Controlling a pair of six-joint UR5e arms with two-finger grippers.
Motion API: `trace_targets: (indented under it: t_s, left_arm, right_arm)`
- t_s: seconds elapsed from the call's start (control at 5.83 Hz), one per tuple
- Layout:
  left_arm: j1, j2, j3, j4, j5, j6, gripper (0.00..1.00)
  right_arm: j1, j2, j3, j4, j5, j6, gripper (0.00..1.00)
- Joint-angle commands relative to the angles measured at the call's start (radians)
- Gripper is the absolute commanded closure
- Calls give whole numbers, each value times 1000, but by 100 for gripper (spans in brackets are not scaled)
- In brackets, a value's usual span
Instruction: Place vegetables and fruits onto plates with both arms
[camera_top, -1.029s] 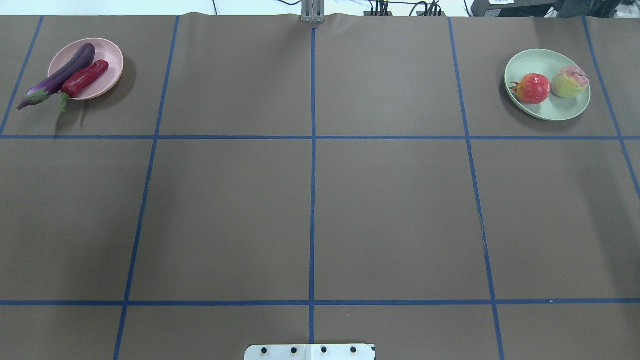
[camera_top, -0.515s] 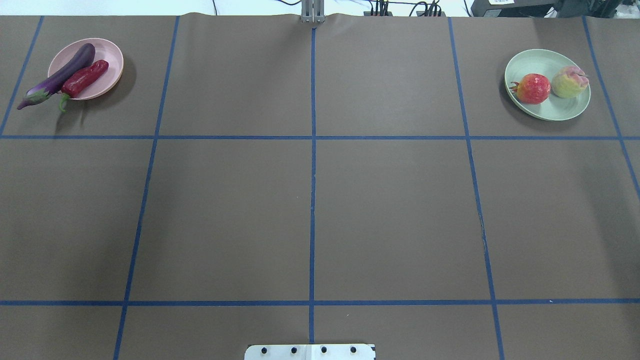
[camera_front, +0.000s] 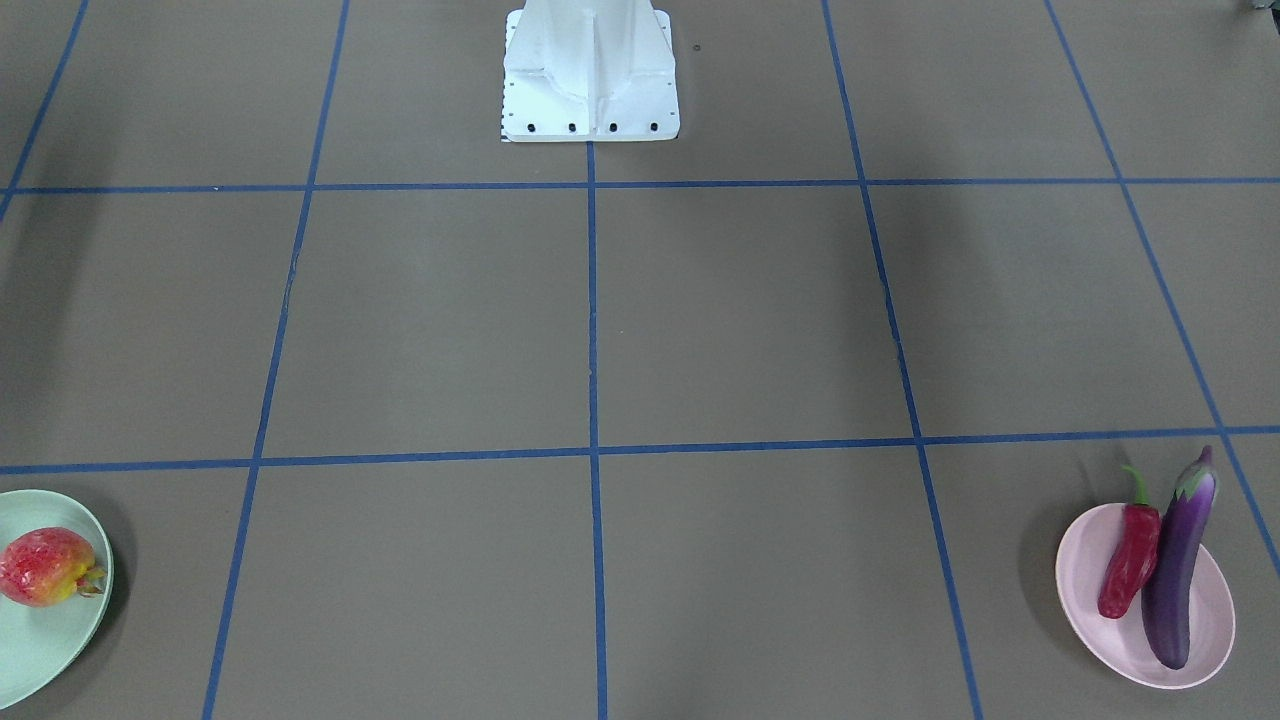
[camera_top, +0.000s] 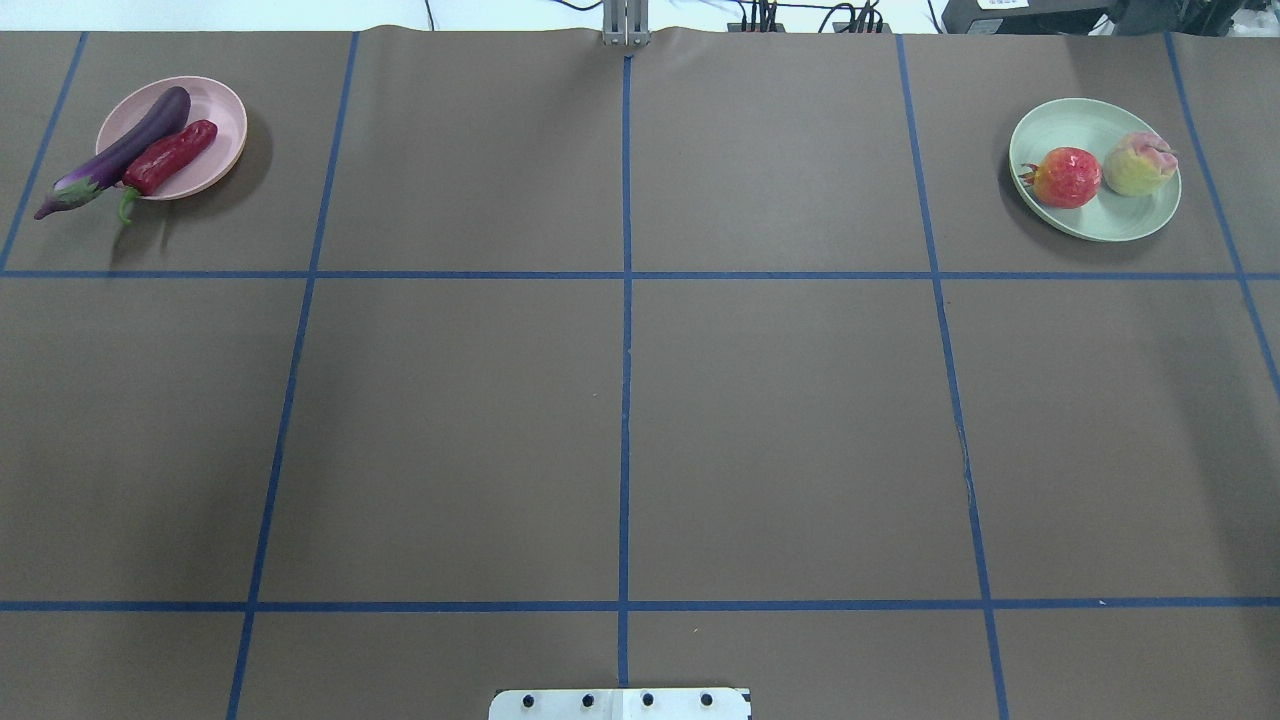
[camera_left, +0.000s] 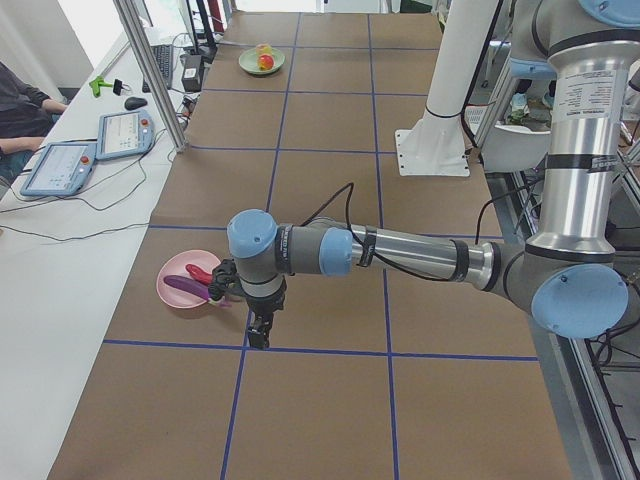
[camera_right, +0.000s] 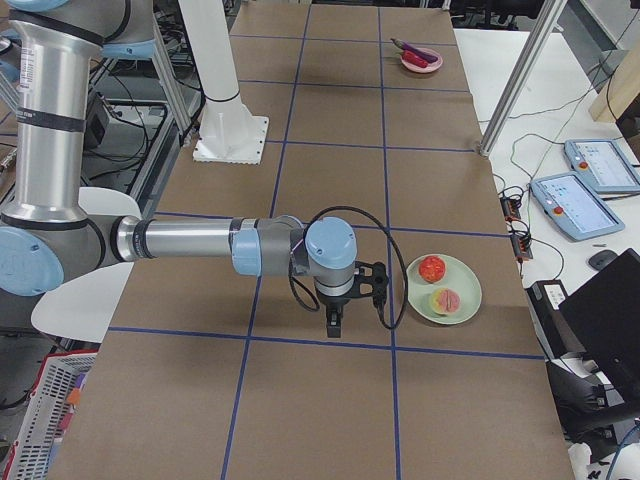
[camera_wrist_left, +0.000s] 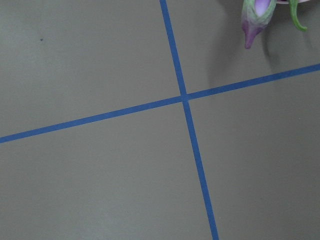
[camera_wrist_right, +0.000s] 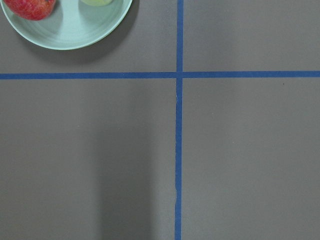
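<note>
A purple eggplant (camera_top: 120, 152) and a red chili pepper (camera_top: 168, 157) lie side by side on the pink plate (camera_top: 222, 110) at the far left, their stem ends hanging over its rim. The red-and-yellow fruit (camera_top: 1067, 177) and the peach (camera_top: 1138, 165) rest on the mint green plate (camera_top: 1070, 120) at the far right. My left gripper (camera_left: 258, 340) hangs pointing down above the table, just beside the pink plate (camera_left: 175, 295). My right gripper (camera_right: 333, 328) hangs likewise beside the green plate (camera_right: 445, 290). I cannot tell whether either is open or shut. Both show only in the side views.
The white base block (camera_top: 620, 703) sits at the near table edge. Blue tape lines (camera_top: 625, 400) divide the brown table cover into squares. Tablets (camera_left: 60, 165) lie on a side bench, where a person sits at the edge. An aluminium post (camera_right: 520, 80) stands by the table.
</note>
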Motion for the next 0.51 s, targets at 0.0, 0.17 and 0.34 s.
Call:
trace_targets:
  t_s: [0.0,0.17,0.34]
  left_arm:
    - [-1,1,-2,0,0,0,0]
    - [-1,1,-5,0,0,0,0]
    - [-1,1,-5,0,0,-2,0]
  right_arm:
    - [9,-6,4,-4,0,-2,0]
    - [7,-27,6,-4,0,-2,0]
    - [6,-36,7,-4,5,-2,0]
